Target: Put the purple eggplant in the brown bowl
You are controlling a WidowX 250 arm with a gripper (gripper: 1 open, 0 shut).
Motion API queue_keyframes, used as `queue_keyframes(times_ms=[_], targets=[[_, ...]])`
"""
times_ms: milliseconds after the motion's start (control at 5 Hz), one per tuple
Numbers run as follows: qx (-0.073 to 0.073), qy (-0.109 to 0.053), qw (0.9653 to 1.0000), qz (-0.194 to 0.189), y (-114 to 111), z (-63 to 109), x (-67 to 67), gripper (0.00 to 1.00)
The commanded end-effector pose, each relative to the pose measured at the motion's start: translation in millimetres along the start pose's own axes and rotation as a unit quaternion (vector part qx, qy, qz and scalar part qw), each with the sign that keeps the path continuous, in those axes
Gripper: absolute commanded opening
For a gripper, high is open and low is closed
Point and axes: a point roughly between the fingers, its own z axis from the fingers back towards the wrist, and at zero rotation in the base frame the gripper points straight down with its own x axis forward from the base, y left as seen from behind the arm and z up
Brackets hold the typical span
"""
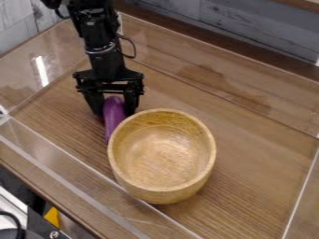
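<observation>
The purple eggplant [114, 116] lies on the wooden table, its near end resting against the outer left wall of the brown bowl [163, 154]. My gripper [112, 105] points straight down over the eggplant's far end. One dark finger [96, 101] stands on each side of that end. The jaws stand apart and look open around the eggplant, which rests on the table. The bowl holds nothing and sits upright, to the right of and nearer than the gripper.
Clear plastic walls [50, 177] fence the table on the left and front. A grey plank wall [249, 23] runs behind. Bare wood [249, 103] stretches to the right of the bowl and behind it.
</observation>
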Motion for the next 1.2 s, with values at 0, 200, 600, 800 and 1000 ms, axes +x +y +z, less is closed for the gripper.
queue_keyframes(times_ms=[0,200,600,800,1000], targets=[[-0.002,-0.021,0.9998,-0.006,1.8,11.4,9.6,0.0],[-0.005,-0.02,0.9997,-0.011,0.4,12.7,9.7,1.0],[-0.005,-0.021,0.9996,-0.016,-1.3,12.4,9.1,1.0],[-0.006,-0.021,0.9996,-0.017,-2.0,11.7,7.8,1.0],[-0.006,-0.021,0.9996,-0.019,-2.4,10.9,6.6,1.0]])
